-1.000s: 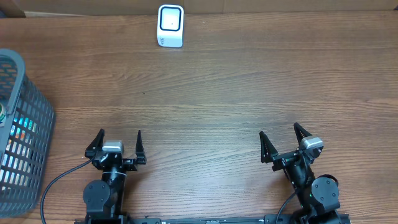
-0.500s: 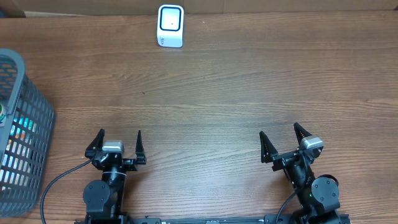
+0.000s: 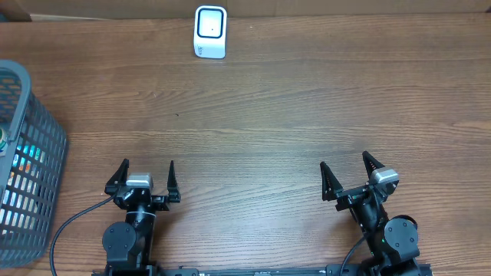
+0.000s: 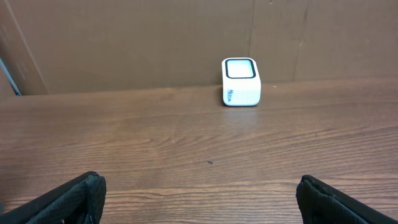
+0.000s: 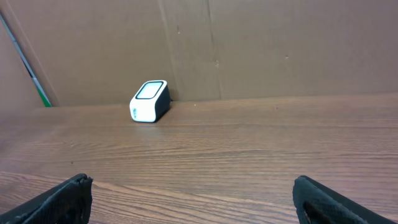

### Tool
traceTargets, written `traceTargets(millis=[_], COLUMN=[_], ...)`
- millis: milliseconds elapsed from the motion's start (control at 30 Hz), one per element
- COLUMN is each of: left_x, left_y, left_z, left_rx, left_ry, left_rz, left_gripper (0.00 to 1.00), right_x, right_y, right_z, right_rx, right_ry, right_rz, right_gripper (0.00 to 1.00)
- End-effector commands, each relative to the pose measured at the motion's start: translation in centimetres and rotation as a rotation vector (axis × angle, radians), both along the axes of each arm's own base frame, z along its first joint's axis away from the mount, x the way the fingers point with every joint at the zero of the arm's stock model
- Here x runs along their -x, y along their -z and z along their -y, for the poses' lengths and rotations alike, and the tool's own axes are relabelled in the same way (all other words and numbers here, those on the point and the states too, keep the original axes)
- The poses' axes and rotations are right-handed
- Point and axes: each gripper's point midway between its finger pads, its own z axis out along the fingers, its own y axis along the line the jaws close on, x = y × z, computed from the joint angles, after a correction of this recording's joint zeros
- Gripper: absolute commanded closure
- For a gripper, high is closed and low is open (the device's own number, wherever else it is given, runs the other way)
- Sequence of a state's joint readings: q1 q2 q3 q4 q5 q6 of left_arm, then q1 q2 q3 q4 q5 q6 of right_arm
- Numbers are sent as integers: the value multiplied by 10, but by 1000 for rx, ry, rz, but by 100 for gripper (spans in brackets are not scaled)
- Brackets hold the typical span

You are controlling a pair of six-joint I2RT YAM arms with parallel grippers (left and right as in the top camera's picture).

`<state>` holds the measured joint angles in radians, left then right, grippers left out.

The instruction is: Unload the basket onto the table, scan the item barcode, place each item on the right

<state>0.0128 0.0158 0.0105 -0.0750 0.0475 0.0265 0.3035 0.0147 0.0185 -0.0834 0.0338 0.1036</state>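
A brown wood-grain worktop (image 3: pixel 276 115) runs back to a wall of cardboard panels (image 4: pixel 124 43). The white barcode scanner (image 3: pixel 210 31) stands at the far edge, just before that cardboard. A grey mesh basket (image 3: pixel 47 146) sits at the left edge, coloured items (image 3: pixel 24 158) dimly visible through its side. Near the front, the left hand (image 3: pixel 148 164) and right hand (image 3: pixel 344 159) are both released, jaws wide, grasping nothing.

White barcode scanner (image 3: pixel 210 31) sits far back, window facing upward.

left arm (image 3: pixel 125 239) low, left fingers (image 3: pixel 172 182) wide apart | right arm (image 3: pixel 393 238) low, right fingers (image 3: pixel 328 184) wide apart
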Motion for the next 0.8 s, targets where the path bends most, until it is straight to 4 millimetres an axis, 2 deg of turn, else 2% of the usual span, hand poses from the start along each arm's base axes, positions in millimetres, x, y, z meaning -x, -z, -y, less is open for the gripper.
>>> traceTargets(millis=[0,167,300,767], left_x=[0,0,0,16], left_y=[0,-1,-16,-98], left_z=[0,0,0,6], left_rx=[8,41,77,116], left_ry=[-1,-3,-2,38], left_rz=[7,8,67,231], left_gripper=[0,0,0,0], right_x=[0,0,0,0], right_y=[2,2,2,2], right_z=[1,1,1,1], right_rx=[6,6,6,6], right_ry=[5,5,5,5], right_rz=[6,6,6,6], right_gripper=[0,0,0,0])
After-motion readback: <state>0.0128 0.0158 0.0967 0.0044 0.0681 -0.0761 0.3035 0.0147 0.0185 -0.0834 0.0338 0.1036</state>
